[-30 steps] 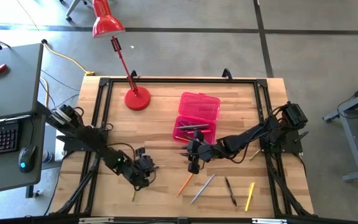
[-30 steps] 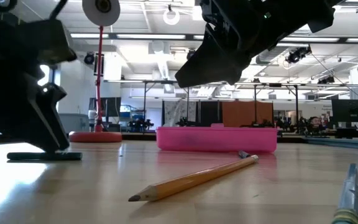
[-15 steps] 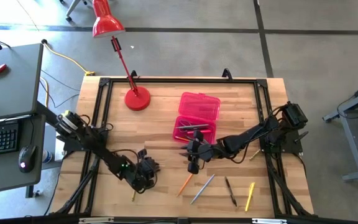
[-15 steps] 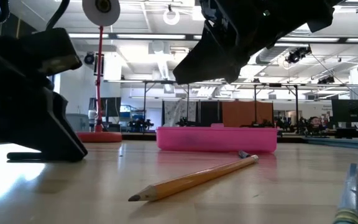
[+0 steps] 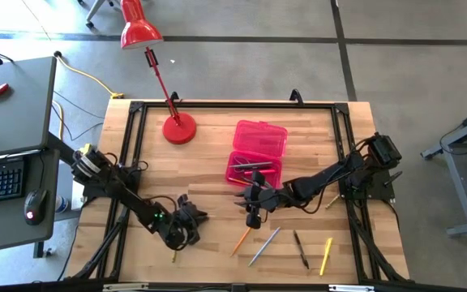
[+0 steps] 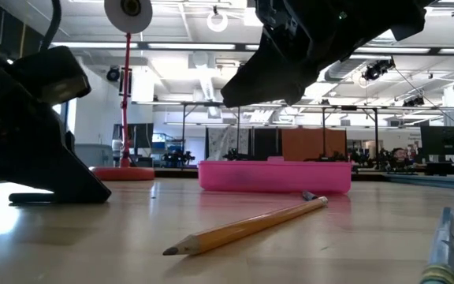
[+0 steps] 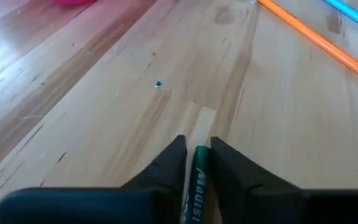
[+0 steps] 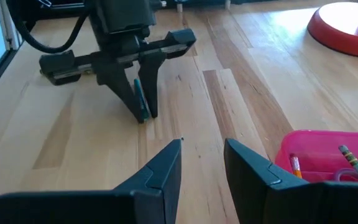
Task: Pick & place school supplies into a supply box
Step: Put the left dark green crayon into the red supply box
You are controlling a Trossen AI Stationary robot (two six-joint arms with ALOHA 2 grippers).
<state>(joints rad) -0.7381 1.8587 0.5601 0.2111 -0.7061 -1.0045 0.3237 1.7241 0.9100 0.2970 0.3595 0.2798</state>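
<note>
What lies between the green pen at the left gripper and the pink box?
Nothing visible. The left gripper has the green pen between its fingers at the table's front left; bare wood runs to the open pink box. The right gripper hovers nearby, above the table.

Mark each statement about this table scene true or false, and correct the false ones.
1. The left gripper has a green pen between its fingers. True.
2. The pink supply box has its lid shut. False: it lies open, with pencils inside.
3. The right gripper is holding a pencil. False: its fingers are apart with nothing between them.
4. An orange pencil lies on the table outside the box. True.
5. The red lamp base stands inside the box. False: it stands on the table, apart from the box.
</note>
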